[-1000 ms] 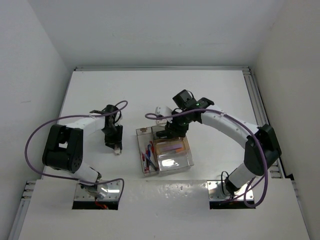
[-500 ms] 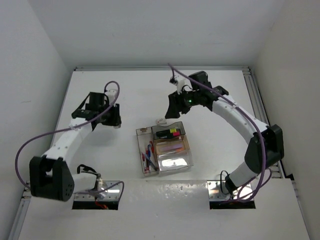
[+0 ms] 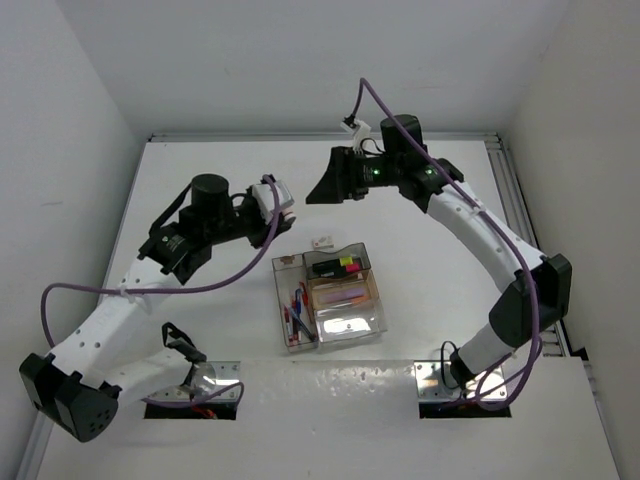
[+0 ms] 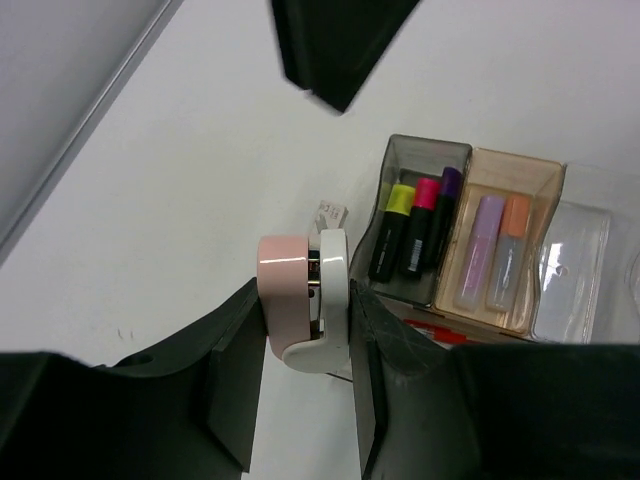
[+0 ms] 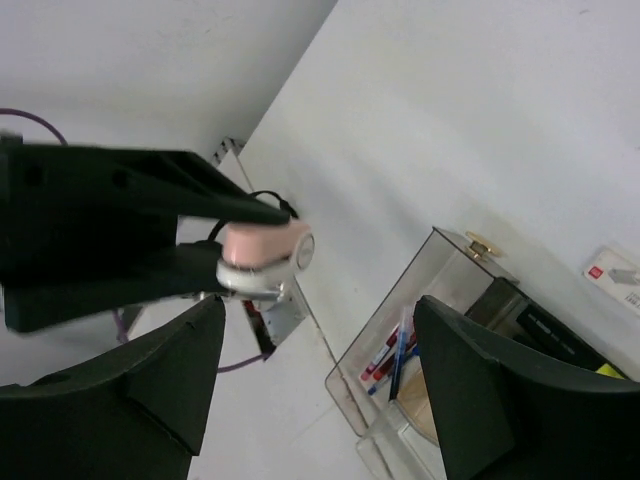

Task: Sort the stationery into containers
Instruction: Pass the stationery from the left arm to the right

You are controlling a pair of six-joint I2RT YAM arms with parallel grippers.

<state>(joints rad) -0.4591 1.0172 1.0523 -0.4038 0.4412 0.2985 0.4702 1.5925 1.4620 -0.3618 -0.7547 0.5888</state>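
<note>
My left gripper [image 3: 277,199] hangs above the table, left of the containers, shut on a pale pink and white piece of stationery [image 4: 300,295]; its two fingers press both sides. That piece [image 5: 262,258] also shows in the right wrist view. My right gripper [image 3: 325,188] is raised beyond the containers, open and empty. The long narrow tray [image 3: 281,318] holds red and blue pens [image 5: 398,355]. Yellow, pink and purple highlighters [image 4: 418,225] lie in the grey tray [image 3: 337,254]. Purple and orange highlighters [image 4: 492,252] rest in the amber tray [image 3: 374,293]. A small white eraser [image 3: 321,241] lies on the table behind the trays.
A clear tray [image 3: 352,327] stands nearest the arm bases. A small brass piece [image 3: 289,260] sits at the far end of the long tray. White walls close in the table on the left, back and right. A metal rail [image 3: 512,190] runs along the right edge.
My left arm has swung up and to the right from the table surface, carrying the pink and white piece. My right gripper has lifted away from the trays toward the back, its jaws wider.
</note>
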